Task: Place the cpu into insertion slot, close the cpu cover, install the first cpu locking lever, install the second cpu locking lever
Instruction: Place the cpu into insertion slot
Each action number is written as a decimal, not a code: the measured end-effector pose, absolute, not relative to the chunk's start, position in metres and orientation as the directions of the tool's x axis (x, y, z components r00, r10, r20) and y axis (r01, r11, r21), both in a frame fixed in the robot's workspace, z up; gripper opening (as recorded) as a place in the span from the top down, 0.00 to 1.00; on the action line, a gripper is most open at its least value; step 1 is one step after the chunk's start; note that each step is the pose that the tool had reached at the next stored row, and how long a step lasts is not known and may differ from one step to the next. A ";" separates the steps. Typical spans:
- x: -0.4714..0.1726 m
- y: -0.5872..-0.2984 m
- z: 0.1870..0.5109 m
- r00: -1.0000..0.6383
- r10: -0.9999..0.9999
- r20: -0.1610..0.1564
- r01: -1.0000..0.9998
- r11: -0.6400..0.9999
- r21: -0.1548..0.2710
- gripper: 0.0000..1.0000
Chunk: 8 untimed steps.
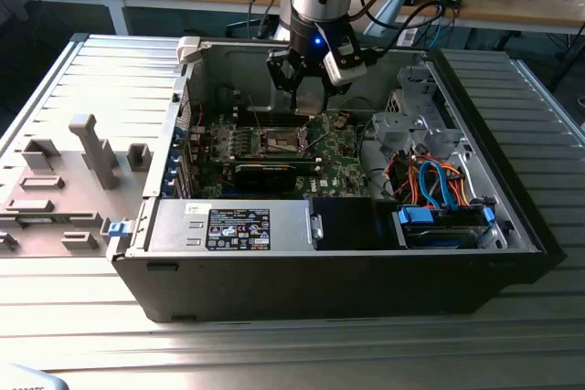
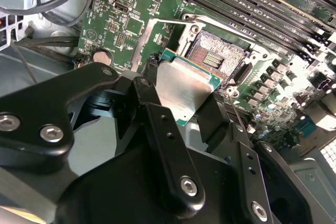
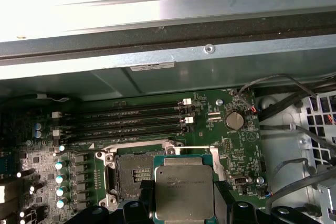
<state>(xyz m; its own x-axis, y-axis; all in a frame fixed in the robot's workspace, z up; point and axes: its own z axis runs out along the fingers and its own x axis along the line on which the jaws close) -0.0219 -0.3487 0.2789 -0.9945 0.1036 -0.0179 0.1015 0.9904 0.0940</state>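
Holds cpu (image 3: pixel 184 190) in tool (image 2: pixel 181 103), poised just beside slot (image 2: pixel 218 56); probably best kept level, edges squared with slot, lowered gently.

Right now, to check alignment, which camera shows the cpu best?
The first wrist view: the cpu faces the camera, with the insertion slot in frame. The second wrist view shows it obliquely, held by the gripper. In the exterior view it is too small to tell.
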 end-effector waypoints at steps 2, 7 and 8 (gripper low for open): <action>-0.022 -0.349 0.279 -0.994 0.105 -0.018 0.103 0.990 0.094 0.46; -0.022 -0.349 0.279 -0.994 0.109 -0.018 0.107 0.990 0.094 0.46; -0.022 -0.349 0.279 -0.994 0.110 -0.018 0.107 0.990 0.094 0.46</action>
<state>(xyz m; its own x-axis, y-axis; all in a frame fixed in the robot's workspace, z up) -0.0219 -0.3487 0.2788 -0.9938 0.1096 -0.0179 0.1074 0.9898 0.0940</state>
